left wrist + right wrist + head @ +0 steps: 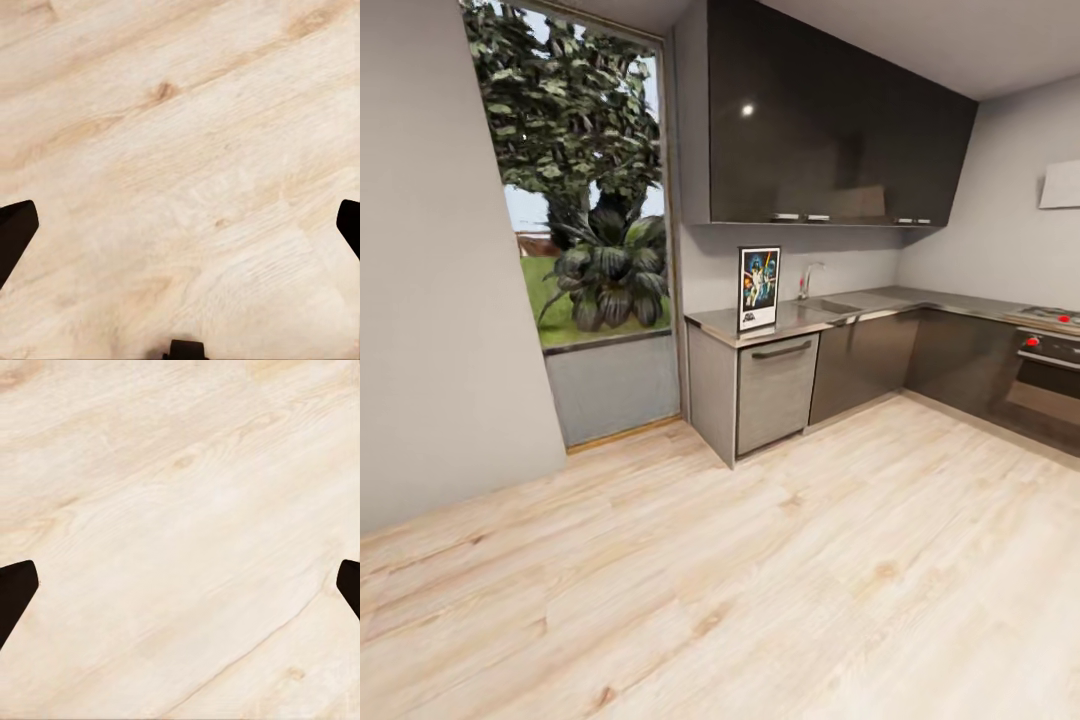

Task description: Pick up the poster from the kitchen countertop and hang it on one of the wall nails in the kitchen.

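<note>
Both pincers (180, 225) (180, 585) were wide over the floor (760, 600), far from the poster (759, 288), probably light, stiff, best held by its frame edges.

A home kitchen: an L-shaped stainless-steel surface (880, 303) carries an inset sink (838, 306) with a slim tap (807, 278) at about two o'clock. Glossy dark wall cabinets (830, 130) hang above, an oven with red knobs (1045, 370) sits at three o'clock, and pale wood flooring (760, 580) runs to a tall garden window (585, 190).
</note>
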### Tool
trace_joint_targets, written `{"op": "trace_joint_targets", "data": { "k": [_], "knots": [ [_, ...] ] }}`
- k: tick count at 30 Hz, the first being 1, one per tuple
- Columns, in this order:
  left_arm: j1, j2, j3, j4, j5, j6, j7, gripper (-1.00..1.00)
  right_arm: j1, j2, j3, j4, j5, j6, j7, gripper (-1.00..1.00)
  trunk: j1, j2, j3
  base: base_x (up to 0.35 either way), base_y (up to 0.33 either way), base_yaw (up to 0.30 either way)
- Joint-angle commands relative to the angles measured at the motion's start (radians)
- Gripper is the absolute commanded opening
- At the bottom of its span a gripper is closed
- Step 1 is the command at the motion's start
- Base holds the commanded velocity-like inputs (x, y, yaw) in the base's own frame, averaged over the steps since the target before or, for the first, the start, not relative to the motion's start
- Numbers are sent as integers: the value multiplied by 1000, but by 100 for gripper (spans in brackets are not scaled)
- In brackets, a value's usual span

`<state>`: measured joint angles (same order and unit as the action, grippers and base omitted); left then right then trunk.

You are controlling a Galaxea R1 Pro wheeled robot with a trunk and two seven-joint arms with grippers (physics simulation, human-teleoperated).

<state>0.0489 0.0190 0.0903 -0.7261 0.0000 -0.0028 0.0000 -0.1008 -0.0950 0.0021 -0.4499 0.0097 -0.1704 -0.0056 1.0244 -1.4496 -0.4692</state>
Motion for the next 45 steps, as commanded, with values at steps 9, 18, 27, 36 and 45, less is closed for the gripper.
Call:
{"op": "trace_joint_targets", "data": {
  "k": [9, 18, 27, 36, 45],
  "knots": [
    [0, 1, 0, -1, 0, 0, 0, 100, 0, 0, 1, 0, 1, -3, -1, 100, 1, 0, -1, 313, 203, 0],
    [0, 1, 0, -1, 0, 0, 0, 100, 0, 0, 1, 0, 1, -3, -1, 100, 1, 0, -1, 312, 203, 0],
    [0, 1, 0, -1, 0, 0, 0, 100, 0, -2, 1, 0, 1, -3, -1, 100, 1, 0, -1, 312, 203, 0],
    [0, 1, 0, -1, 0, 0, 0, 100, 0, -9, 1, 0, 1, -3, 0, 100, 1, 0, -1, 312, 205, 0],
    [0, 2, 1, -1, 0, 0, 0, 100, 0, -9, 1, 0, 1, -3, -1, 100, 1, 0, -1, 303, 223, 0]
  ]
}}
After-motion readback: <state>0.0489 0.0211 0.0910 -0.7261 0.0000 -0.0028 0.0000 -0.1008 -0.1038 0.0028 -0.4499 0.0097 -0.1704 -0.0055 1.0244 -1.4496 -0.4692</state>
